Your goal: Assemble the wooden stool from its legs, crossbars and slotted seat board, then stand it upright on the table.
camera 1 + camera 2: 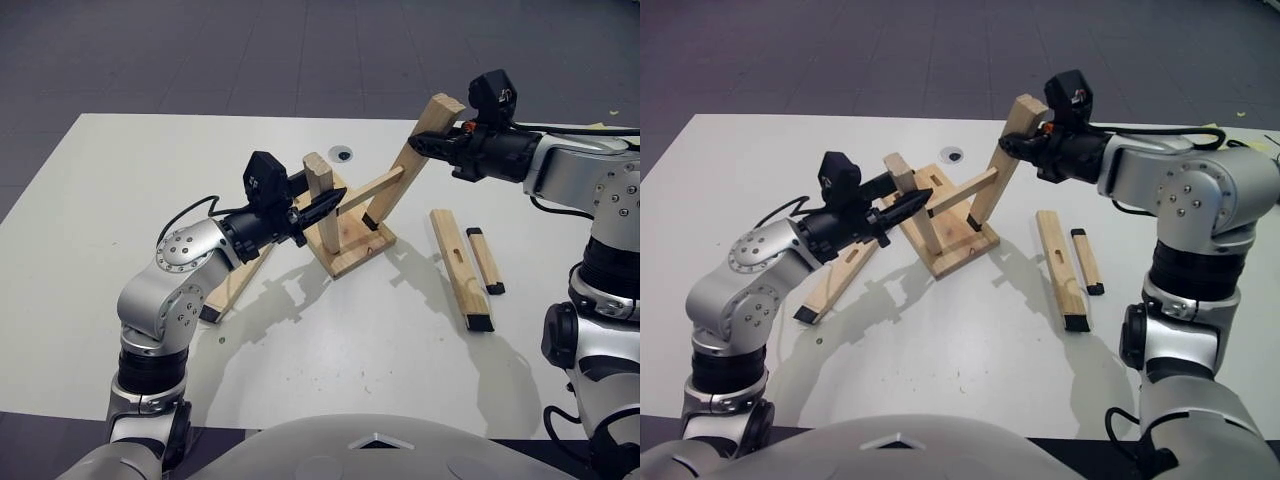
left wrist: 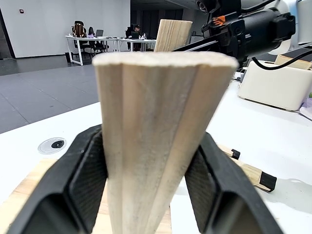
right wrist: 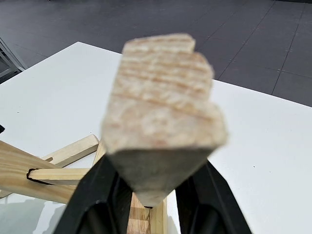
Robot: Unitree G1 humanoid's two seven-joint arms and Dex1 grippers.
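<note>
White table bears wooden seat board; left end effector grips its upright leg, right end effector its tilted leg.

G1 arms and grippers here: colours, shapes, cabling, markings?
Both arms, left arm and right arm, have silver-grey rounded joint housings with screw rings and black bands between. The left gripper and right gripper are matte black, two tapered fingers, a black camera box atop each wrist. Black cables loop outside each forearm. Small orange mark by the right gripper.

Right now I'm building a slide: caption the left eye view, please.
Left hand grips the upright leg, right hand the tilted leg, a crossbar joining them above the seat board.
</note>
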